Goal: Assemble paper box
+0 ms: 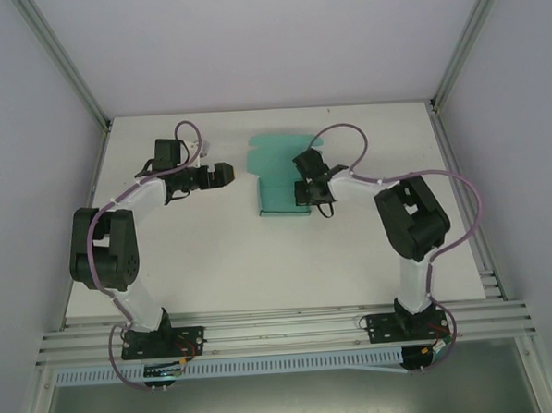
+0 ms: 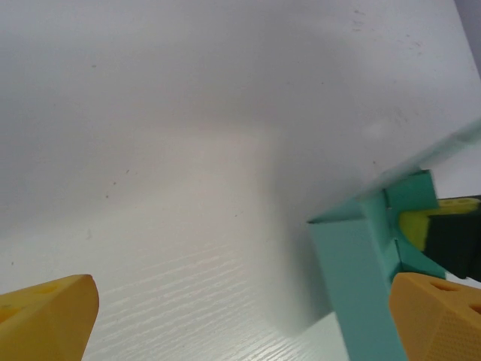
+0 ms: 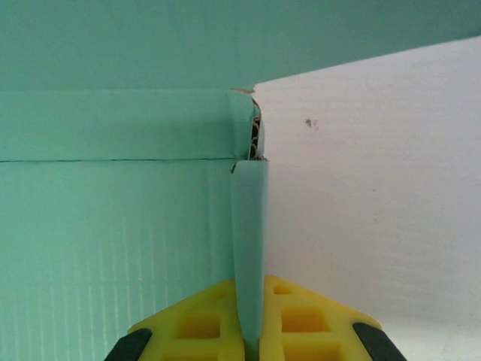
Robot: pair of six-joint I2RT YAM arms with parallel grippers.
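Observation:
The teal-green paper box (image 1: 276, 174) lies partly folded on the white table, at the middle back. My right gripper (image 1: 305, 192) is shut on the box's raised right side wall (image 3: 249, 248), which stands pinched between the two yellow fingers (image 3: 199, 323). The box floor (image 3: 113, 248) spreads to the left of that wall, and a back flap meets it at a torn-looking corner (image 3: 254, 139). My left gripper (image 1: 226, 174) hovers open just left of the box. In the left wrist view its orange fingertips (image 2: 45, 316) stand wide apart, with the box's near wall (image 2: 361, 278) at the right.
The white table (image 1: 214, 256) has bare surface in front of the box and at both sides. Aluminium frame posts (image 1: 65, 60) rise at the back corners, and a rail (image 1: 283, 331) runs along the near edge by the arm bases.

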